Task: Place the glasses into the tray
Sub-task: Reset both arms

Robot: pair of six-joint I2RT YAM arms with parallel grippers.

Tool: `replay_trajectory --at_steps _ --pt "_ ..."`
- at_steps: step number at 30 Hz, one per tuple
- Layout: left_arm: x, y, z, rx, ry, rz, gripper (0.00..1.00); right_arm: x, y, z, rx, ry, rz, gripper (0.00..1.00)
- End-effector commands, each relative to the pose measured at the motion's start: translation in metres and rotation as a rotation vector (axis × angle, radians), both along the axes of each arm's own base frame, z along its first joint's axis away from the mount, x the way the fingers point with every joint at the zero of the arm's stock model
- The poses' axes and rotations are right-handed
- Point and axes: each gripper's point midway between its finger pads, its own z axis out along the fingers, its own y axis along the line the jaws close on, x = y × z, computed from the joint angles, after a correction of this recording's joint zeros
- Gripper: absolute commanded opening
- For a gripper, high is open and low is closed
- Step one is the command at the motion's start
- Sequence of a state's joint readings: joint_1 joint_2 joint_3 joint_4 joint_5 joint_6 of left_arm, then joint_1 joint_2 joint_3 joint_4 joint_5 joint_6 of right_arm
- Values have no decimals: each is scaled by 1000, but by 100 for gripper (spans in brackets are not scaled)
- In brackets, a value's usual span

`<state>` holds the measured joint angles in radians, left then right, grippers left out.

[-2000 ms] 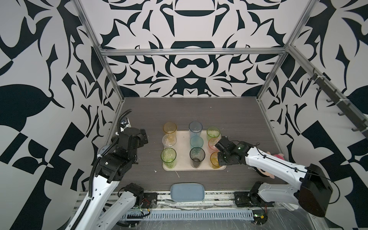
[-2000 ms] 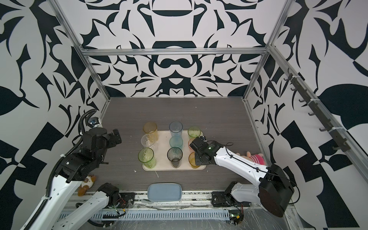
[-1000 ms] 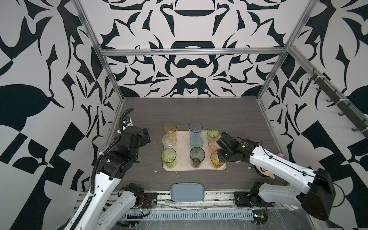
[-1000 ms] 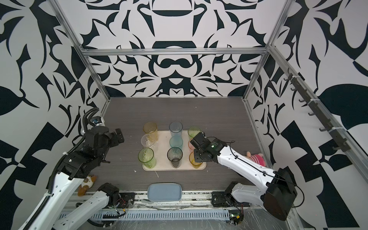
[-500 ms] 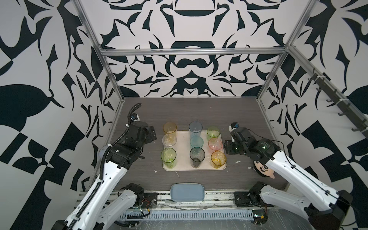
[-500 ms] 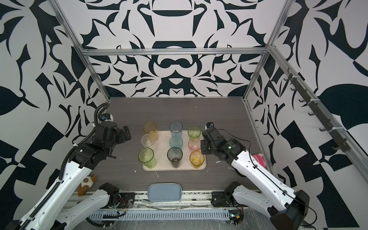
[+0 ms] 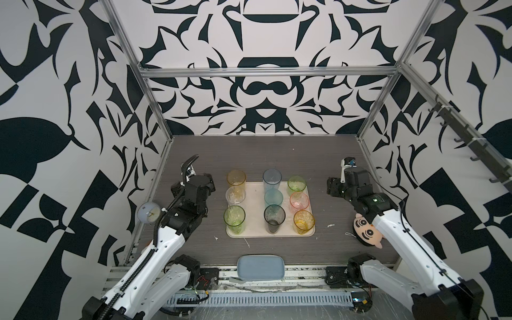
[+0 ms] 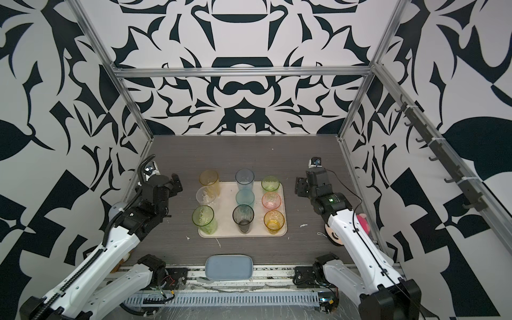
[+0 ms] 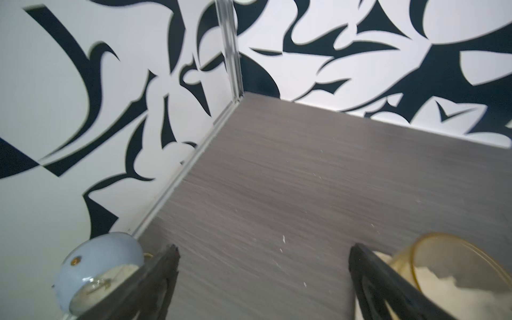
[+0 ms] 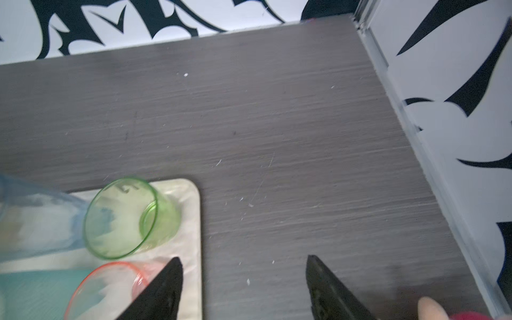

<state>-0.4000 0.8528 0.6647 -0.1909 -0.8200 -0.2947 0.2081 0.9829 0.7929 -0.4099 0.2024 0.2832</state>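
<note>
Grey table (image 7: 249,155) carries tray (image 7: 253,206); nine glasses (image 7: 273,198) stand upright in it, three rows (gaps keep rims from knocking). Left gripper (image 9: 264,249) and right gripper (image 10: 243,259) hang either side, jaws spread, empty, clear of the tray

A: What stands on the tray (image 10: 194,210)?
B: A green glass (image 10: 130,219) upright near its corner, with a pink glass (image 10: 110,288) just beside it, blurred.
A: And the right gripper (image 10: 243,257)?
B: Jaws spread, bare grey table (image 10: 277,124) and a strip of the tray's edge between them. One finger crosses the pink rim.
</note>
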Motion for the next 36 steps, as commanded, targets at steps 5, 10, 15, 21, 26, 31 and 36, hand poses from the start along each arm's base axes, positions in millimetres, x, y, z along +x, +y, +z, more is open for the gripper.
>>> replay_trajectory --at_steps 5,10,15,21,26,31,36 --pt "17 65 -20 -13 -101 208 100 41 -41 2 -99 -176 -93 85" --pt "20 92 -58 23 -98 269 100 46 -65 -27 -165 -207 -175 95" --pt "27 100 -94 -15 -39 264 99 47 -76 -56 -191 -252 -216 95" --pt "43 94 -105 -19 -43 211 99 61 -73 -87 -199 -234 -189 92" --pt "60 83 -116 -59 -69 117 99 76 -68 -95 -183 -175 -153 87" --pt "68 68 -124 -60 -113 10 99 77 -56 -98 -153 -256 -90 89" --pt "66 61 -125 -67 -122 -31 99 77 -38 -105 -124 -275 12 98"
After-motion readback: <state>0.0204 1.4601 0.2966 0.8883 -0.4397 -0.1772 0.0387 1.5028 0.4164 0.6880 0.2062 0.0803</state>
